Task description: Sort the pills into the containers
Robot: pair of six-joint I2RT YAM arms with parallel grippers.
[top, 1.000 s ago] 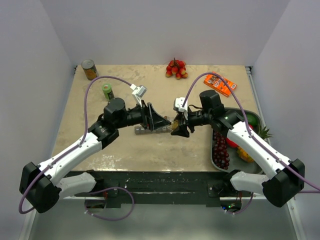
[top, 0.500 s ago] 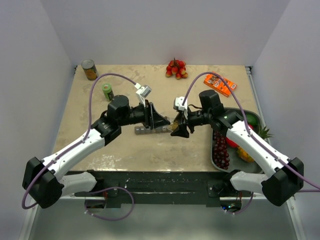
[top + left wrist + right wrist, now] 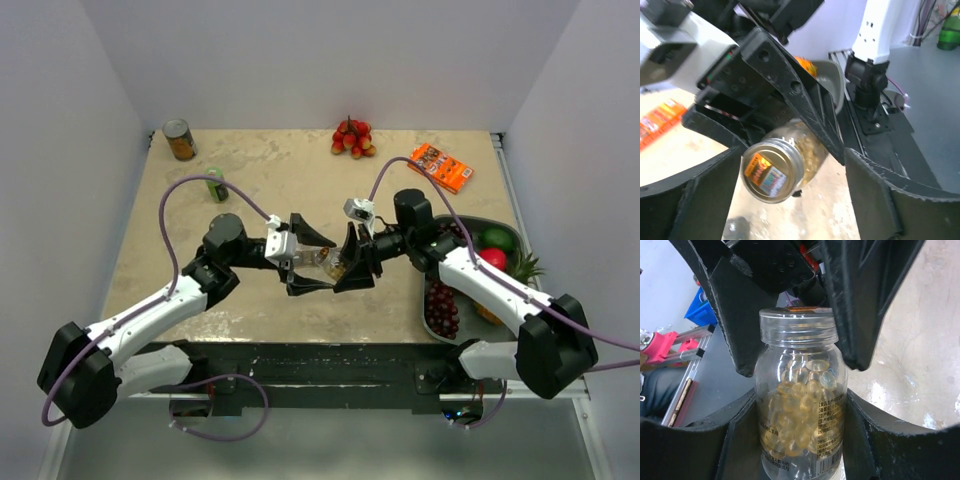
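One pill bottle (image 3: 800, 395) tight in right hand (image 3: 351, 264), lid (image 3: 772, 170) between wide-apart fingers (image 3: 705, 200) of left hand (image 3: 316, 260)

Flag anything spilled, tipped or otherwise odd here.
Nothing spilled. The pill bottle lies sideways in mid-air, lid on, gripped by the right tool. The open left tool straddles the lid, apparently without touching.

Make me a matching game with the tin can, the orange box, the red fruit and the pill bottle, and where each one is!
Things:
1. tin can
2. orange box
3. red fruit
4. pill bottle

Places:
A. far edge, middle
B. held in the right gripper
C. far left corner
D. far right side

Pairs: 1-C, 2-D, 3-A, 4-B
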